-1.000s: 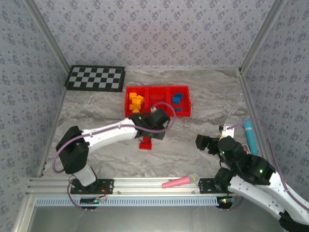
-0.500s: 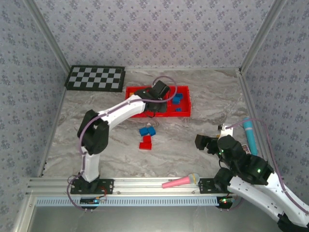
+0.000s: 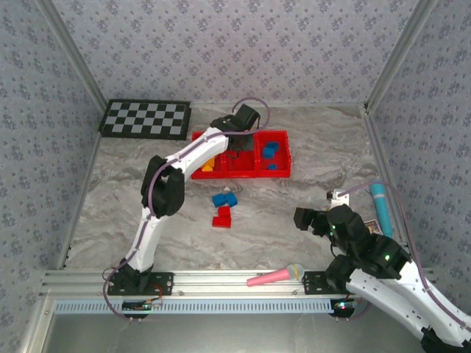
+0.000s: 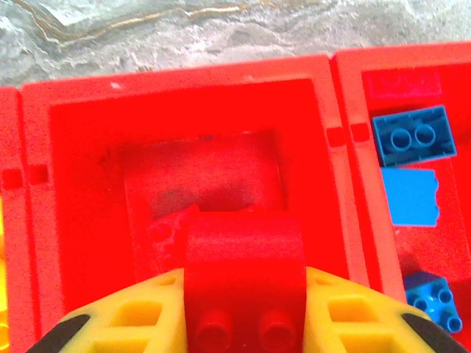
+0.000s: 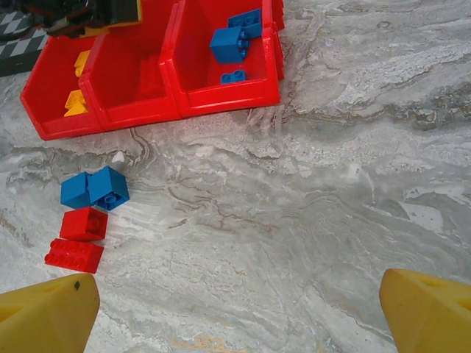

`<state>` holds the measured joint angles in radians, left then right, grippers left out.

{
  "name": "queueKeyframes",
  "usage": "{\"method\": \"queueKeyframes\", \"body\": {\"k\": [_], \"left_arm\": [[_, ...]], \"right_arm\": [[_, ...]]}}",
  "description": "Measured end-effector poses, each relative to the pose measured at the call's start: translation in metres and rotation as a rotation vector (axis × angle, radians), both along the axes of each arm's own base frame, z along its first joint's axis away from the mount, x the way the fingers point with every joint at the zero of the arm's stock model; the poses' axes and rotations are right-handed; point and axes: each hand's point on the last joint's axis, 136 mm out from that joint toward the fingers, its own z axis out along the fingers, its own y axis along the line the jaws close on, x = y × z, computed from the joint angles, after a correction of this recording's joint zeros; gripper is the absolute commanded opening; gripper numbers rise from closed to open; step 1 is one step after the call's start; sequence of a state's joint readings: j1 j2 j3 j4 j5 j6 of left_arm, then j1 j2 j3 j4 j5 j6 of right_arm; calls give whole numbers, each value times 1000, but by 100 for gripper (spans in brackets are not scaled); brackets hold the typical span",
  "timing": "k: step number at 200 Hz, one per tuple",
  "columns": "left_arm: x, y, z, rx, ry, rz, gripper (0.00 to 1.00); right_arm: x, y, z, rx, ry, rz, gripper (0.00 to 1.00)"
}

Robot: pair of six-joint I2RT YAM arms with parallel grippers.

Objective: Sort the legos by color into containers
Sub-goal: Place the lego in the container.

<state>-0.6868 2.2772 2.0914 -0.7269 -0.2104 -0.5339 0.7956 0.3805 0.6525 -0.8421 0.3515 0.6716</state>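
The left hand (image 4: pixel 243 327) pinches a red brick (image 4: pixel 243 257) between its yellow fingers (image 4: pixel 140 316), studs toward the wrist camera. The middle compartment (image 4: pixel 184 125) lies straight ahead of the brick, so releasing it there looks like the coming move. Red on red makes it hard to tell what else lies in that compartment. The right hand (image 5: pixel 235 312) is spread wide above the counter (image 5: pixel 331 184). Two blue bricks (image 5: pixel 94 189) and two loose red bricks (image 5: pixel 83 223) lie to its left.
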Motion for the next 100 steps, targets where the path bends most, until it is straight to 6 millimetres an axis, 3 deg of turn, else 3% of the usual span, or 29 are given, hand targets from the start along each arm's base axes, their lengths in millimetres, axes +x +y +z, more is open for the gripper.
{"method": "queueKeyframes", "body": {"k": [34,78,94,100], "left_arm": [[4,4,-10,15,14,4,33],[5,4,-15,30,15,2,76],[5,5,-15,39,10,-1,98],[6,5,-14,34,5,2,100]], "right_arm": [[1,-2,0,-7,-3,-5,100],[0,1,-2,-3,16,9,100],[-1,2,-4,-5,24,14,100],[-1,1,-4,-6,26,13,100]]}}
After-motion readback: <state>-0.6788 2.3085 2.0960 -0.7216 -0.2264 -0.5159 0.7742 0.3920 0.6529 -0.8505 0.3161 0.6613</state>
